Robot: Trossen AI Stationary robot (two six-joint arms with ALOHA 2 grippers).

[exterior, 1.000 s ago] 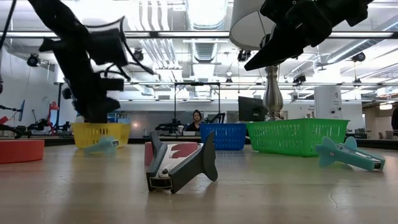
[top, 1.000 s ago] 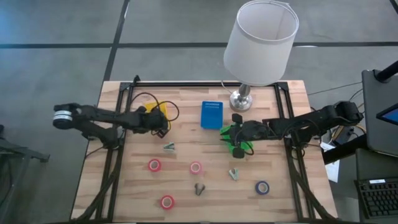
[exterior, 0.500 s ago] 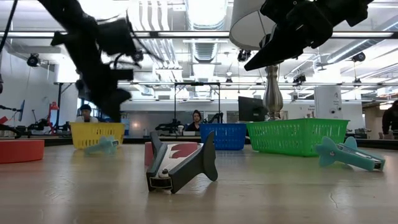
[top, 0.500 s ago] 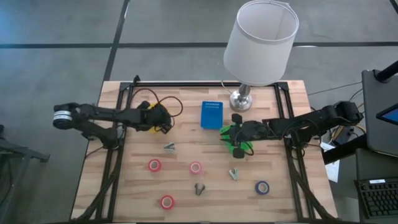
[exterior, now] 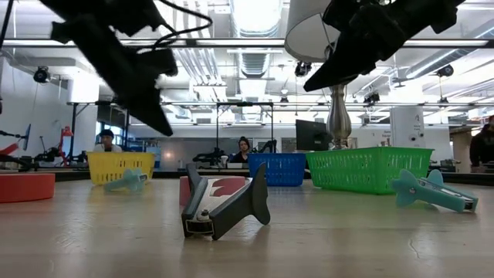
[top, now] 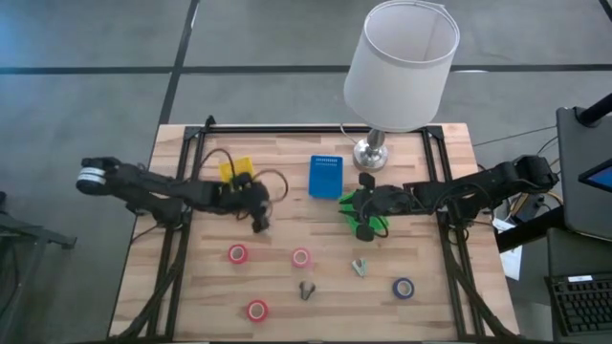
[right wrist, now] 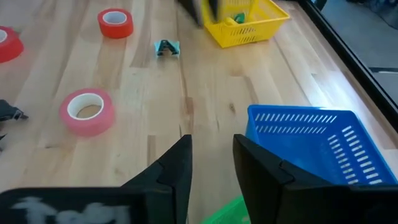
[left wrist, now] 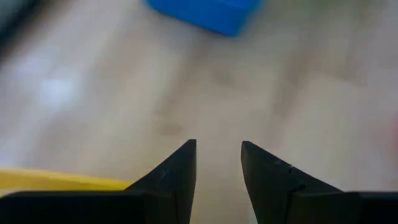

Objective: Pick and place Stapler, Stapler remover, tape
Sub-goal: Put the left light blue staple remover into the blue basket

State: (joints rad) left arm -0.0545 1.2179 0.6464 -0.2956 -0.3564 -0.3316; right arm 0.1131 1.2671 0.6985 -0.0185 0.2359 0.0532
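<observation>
**A:** How far along is it?

**B:** Early, I judge. All four rolls of tape lie loose on the surface (top: 191, 315). The yellow basket (top: 237, 170) at far left holds something small and green, though I cannot tell what. The blue basket (top: 325, 177) looks bare. The green basket (top: 361, 212) is mostly hidden under the right tool (top: 368, 205).

**A:** And the tools?

**B:** The left tool (top: 258, 215) hangs right of the yellow basket, over a teal piece (right wrist: 166, 47). Its fingers are apart with nothing between them. The right tool's fingers are also apart and empty.

**A:** Count the tape.

**B:** Four: a red roll (top: 237, 253) at left, a pink roll (top: 301, 257) in the middle, a second red roll (top: 257, 310) nearest, and a blue roll (top: 404, 288) at near right.

**A:** Staplers and removers?

**B:** Three small pieces remain out: that teal piece, another teal one (top: 360, 267) nearer and to the right, and a dark one (top: 306, 289) near the middle. I cannot tell stapler from stapler remover. There are three baskets.
</observation>
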